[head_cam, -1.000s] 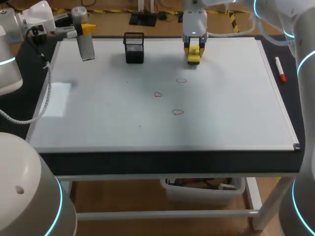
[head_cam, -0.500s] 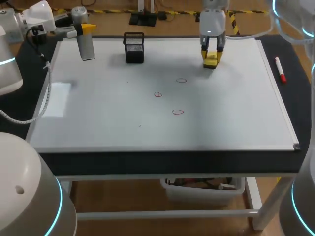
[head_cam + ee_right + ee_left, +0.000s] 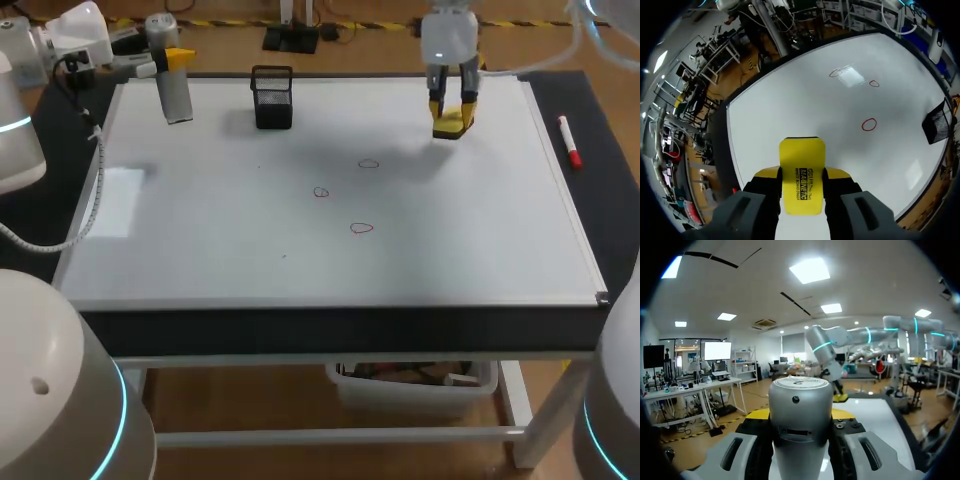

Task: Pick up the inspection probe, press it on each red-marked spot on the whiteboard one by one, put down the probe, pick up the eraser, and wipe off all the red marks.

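You already have the eraser (image 3: 801,170). Your right gripper (image 3: 452,120) is clamped on it, one finger on each side, over the far right part of the whiteboard (image 3: 200,240). All three red marks (image 3: 361,228) are unwiped, nearer to you and left of the eraser, so the wiping is yet to do. The probe (image 3: 800,410) is not put down: your left gripper (image 3: 172,60) grips it between both fingers at the far left corner.

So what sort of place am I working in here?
Looks like a robot test bench, probably a lab: a whiteboard lying flat, red marks on it, the left gripper holding a probe, the right gripper an eraser.
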